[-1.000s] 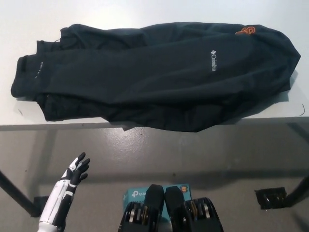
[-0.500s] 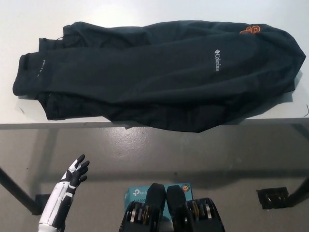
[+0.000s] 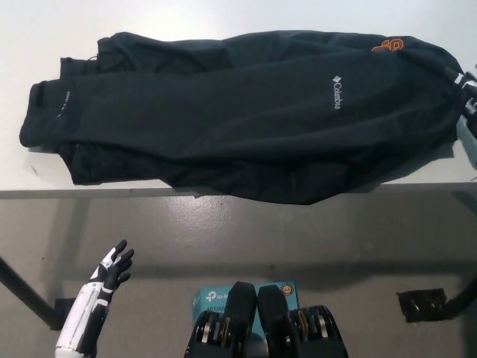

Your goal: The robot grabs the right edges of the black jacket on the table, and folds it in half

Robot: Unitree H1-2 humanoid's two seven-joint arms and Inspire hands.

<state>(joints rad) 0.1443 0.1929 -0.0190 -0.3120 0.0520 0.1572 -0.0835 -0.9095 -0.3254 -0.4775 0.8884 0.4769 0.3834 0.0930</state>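
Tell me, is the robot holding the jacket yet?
No. The left hand is open below the table, off the black jacket. The right hand isn't clearly visible.

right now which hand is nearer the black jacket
The right. Something that looks like the right hand is just entering at the picture's right edge, against the black jacket's right end. The left hand hangs well below the table, apart from the jacket, fingers spread.

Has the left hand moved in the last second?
Yes. Judged against the table edge, the left hand has shifted slightly sideways, still below it, fingers apart, holding nothing.
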